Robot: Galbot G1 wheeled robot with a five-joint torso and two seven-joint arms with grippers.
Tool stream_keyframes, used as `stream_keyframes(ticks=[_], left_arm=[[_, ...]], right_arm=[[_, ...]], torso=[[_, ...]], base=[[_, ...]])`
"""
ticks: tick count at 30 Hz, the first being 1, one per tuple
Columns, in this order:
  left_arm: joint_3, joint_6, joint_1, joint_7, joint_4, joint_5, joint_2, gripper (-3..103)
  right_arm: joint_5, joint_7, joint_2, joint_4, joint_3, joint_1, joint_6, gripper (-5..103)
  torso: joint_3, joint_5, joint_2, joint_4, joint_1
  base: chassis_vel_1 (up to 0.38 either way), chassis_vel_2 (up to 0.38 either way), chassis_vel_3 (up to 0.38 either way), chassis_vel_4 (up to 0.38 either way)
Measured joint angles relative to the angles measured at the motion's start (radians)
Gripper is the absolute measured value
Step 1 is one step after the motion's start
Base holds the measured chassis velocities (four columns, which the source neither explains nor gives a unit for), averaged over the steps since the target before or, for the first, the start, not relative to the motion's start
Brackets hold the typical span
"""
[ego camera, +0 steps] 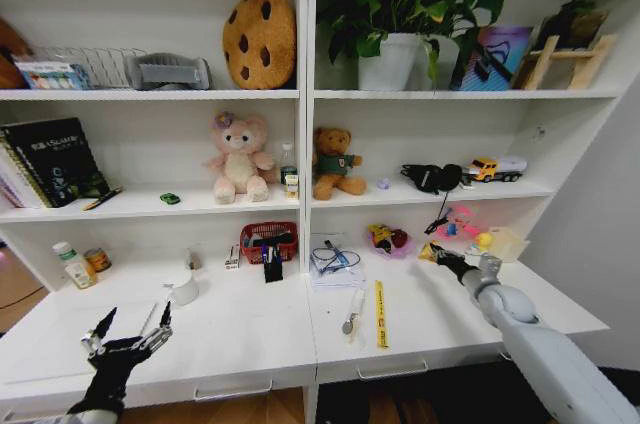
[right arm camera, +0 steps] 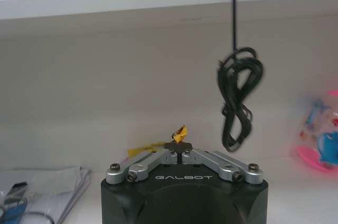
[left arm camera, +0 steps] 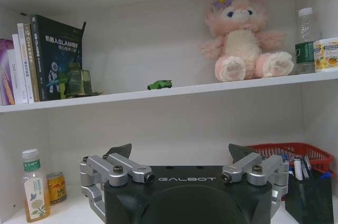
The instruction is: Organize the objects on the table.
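Right pincer: reached out low over the table, near its back wall, with its jaws shut tight on a yellow scrap.
Yellow scrap: a small crumpled bit pinched at the very tips of the right pincer; it was held clear of the top.
Left pincer: idle over the front edge of the table, well apart from the right one, its jaws spread wide and holding nothing.
Ahead of the left pincer: a green car on the shelf above, a pink plush beside it, and a red basket off to one side at table level.
Beyond the right pincer: a black cable hung from the shelf overhead, just past the tips and not touching them.
Beside the right pincer: a stack of papers toward the robot's left, then a yellow strip and a pen lying nearer the robot.
Step in hand: judged to be the pick of the scrap, with the grip already made and the carry under way.
Next move: called for a straight lift clear of the top, steering away from the hanging cable, with the squeeze kept on, since so thin a piece could slip from the tips.
Left to do: pen and strip lay loose on the table, so the tidying looked far from done.
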Motion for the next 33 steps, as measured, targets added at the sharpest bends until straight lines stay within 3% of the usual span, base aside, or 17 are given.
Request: stream_keyframes(ticks=[7,18,20,22,27,30,32,33], left_arm=[[0.000,0.000,0.000,0.000,0.000,0.000,0.000,100],[0.000,0.000,0.000,0.000,0.000,0.000,0.000,100],[0.000,0.000,0.000,0.000,0.000,0.000,0.000,100],[0.000,0.000,0.000,0.000,0.000,0.000,0.000,100],[0.000,0.000,0.000,0.000,0.000,0.000,0.000,100],[0.000,0.000,0.000,0.000,0.000,0.000,0.000,100],[0.000,0.000,0.000,0.000,0.000,0.000,0.000,100],[0.000,0.000,0.000,0.000,0.000,0.000,0.000,100]], right_arm=[[-0.068,0.023,0.103,-0.244,-0.141,0.218,0.043,0],[-0.108,0.037,0.145,-0.297,-0.119,0.210,0.064,-3],[-0.116,0.041,0.152,-0.330,-0.117,0.213,0.089,7],[-0.117,0.042,0.154,-0.342,-0.116,0.216,0.095,7],[-0.112,0.046,0.158,-0.357,-0.115,0.218,0.109,23],[-0.111,0.050,0.167,-0.349,-0.111,0.214,0.122,44],[-0.111,0.051,0.167,-0.333,-0.105,0.207,0.123,44],[-0.111,0.050,0.162,-0.303,-0.095,0.192,0.123,50]], torso=[[0.000,0.0003,0.000,0.0001,0.000],[0.000,0.0003,0.000,-0.0004,0.000],[0.000,0.0005,0.000,-0.0002,0.000],[0.000,0.0007,0.000,-0.0001,0.000],[0.000,0.0004,0.000,-0.0002,0.000],[0.000,0.0005,0.000,0.0002,0.000],[0.000,0.0007,0.000,0.0002,0.000],[0.000,0.0005,0.000,0.0004,0.000]], base=[[0.000,0.000,0.000,0.000],[0.000,0.000,0.000,0.000],[0.000,0.000,0.000,0.000],[0.000,0.000,0.000,0.000],[0.000,0.000,0.000,0.000],[0.000,0.000,0.000,0.000],[0.000,0.000,0.000,0.000],[0.000,0.000,0.000,0.000]])
